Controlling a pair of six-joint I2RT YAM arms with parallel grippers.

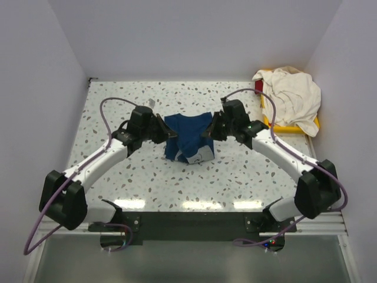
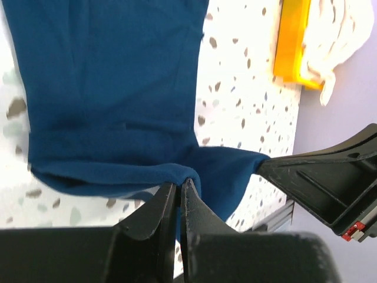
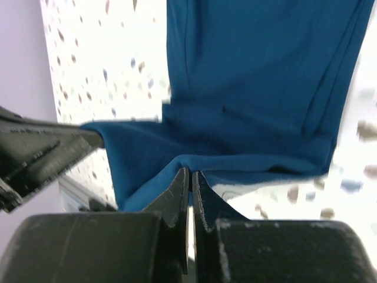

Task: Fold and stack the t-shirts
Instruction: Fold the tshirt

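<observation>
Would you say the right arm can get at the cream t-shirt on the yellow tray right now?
Probably not yet: the right gripper is shut on the navy t-shirt. Nothing seems to block the way to the cream t-shirt, so releasing should suffice.

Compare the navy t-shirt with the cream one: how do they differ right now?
The navy t-shirt is pinched by the left pincer and right pincer, spread between them; the cream t-shirt lies untouched. The navy t-shirt is over the table; the cream t-shirt is heaped on the yellow tray. Neither is neatly folded.
</observation>
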